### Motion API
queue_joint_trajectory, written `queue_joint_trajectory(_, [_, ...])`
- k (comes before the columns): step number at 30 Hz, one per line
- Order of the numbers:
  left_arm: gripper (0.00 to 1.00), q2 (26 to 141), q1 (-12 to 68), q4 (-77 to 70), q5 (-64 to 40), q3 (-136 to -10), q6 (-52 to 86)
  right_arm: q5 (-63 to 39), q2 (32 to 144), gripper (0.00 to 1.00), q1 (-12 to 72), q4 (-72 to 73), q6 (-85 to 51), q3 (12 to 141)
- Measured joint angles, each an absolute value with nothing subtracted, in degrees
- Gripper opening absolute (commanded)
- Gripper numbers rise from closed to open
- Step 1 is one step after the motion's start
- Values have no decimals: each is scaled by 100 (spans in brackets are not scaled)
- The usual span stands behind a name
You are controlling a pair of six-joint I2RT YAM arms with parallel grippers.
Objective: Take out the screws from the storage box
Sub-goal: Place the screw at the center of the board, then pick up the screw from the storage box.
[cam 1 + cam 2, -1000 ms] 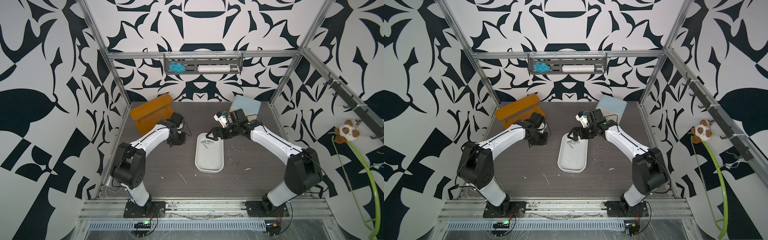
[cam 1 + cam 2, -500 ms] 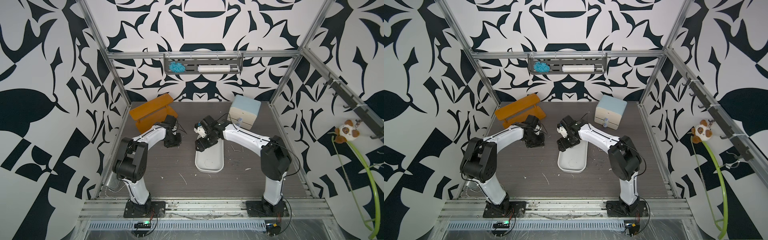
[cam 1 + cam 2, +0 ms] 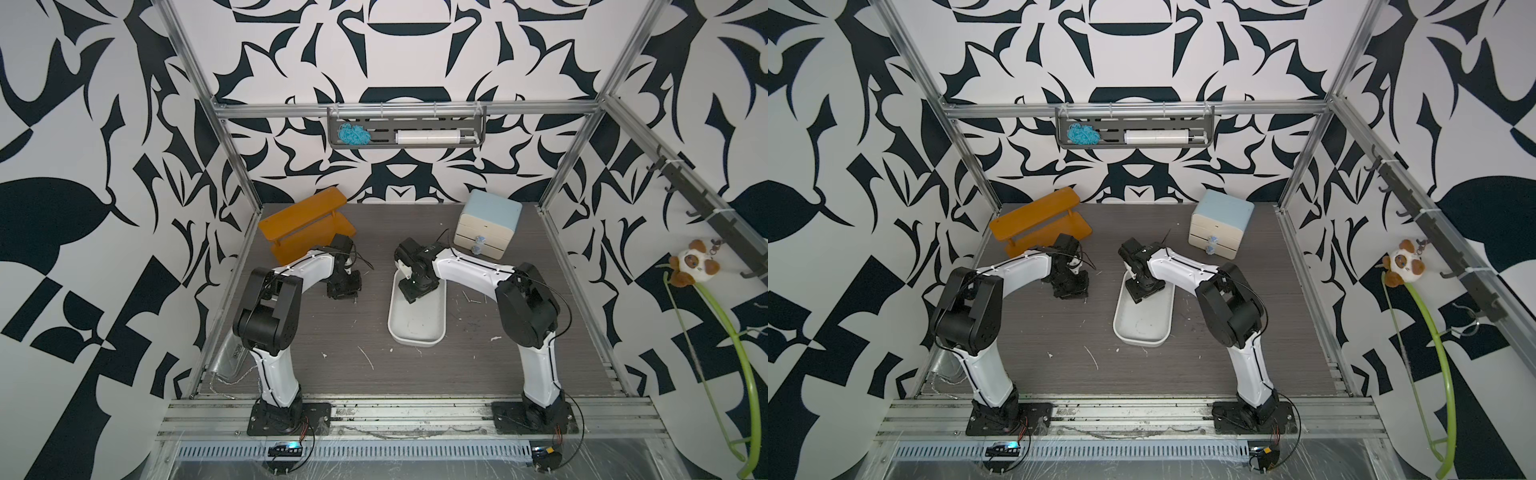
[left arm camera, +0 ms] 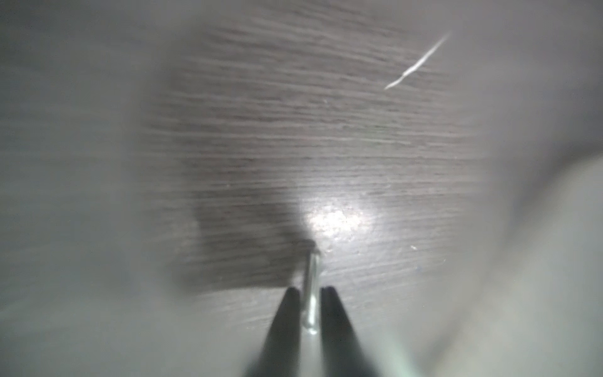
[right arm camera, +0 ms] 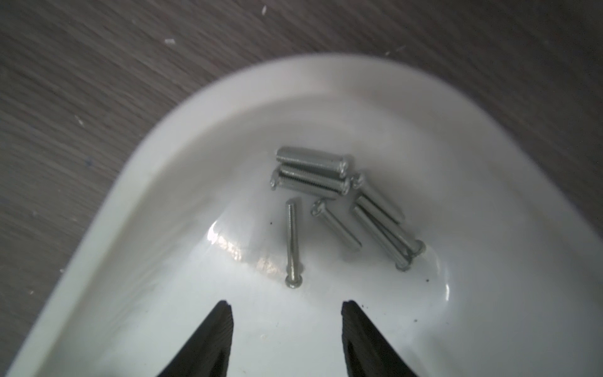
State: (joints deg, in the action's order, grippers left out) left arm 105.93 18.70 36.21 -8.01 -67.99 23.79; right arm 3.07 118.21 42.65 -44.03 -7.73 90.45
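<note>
The right gripper (image 5: pixel 287 305) hangs half-open and empty over the shallow white plastic storage box (image 5: pixel 182 140), near its cluster of small silvery metal screws (image 5: pixel 313 178), while the left gripper (image 4: pixel 310 290), tips barely parted (grip or no grip, impossible to tell), flanks a lone screw (image 4: pixel 312 274) touching the dark wood-grain table (image 4: pixel 293 130).

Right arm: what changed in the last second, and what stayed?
The right gripper swung in over the storage box's far end, jaws narrowing but open above the screws. The left gripper came down to the table left of the box, a screw between its fingertips. Box unmoved.
</note>
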Motion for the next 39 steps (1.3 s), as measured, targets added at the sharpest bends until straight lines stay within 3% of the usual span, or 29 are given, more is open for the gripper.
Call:
queue_joint_trajectory(4, [44, 10593, 1870, 3623, -762, -6796, 2375, 379, 11966, 44, 4268, -4383, -764, 9105])
queue_joint_trajectory(13, [46, 10090, 1870, 3647, -615, -6779, 2412, 598, 12241, 34, 4268, -4340, -735, 9242])
queue_joint_trajectory(19, [59, 9094, 1870, 3684, -475, -6799, 2523, 591, 12293, 15, 4268, -4285, -821, 9264])
queue_joint_trajectory(25, [67, 8733, 1870, 3938, -152, -7008, 2779, 600, 12298, 6, 4268, -4265, -827, 9266])
queue_joint_trajectory(33, [67, 8777, 1870, 4530, -21, -7349, 2628, 617, 12138, 0, 4268, -4294, -834, 9262])
queue_joint_trajectory(39, [63, 8777, 1909, 4504, -408, -7373, 2596, 768, 11391, 0, 4250, -4383, -849, 9271])
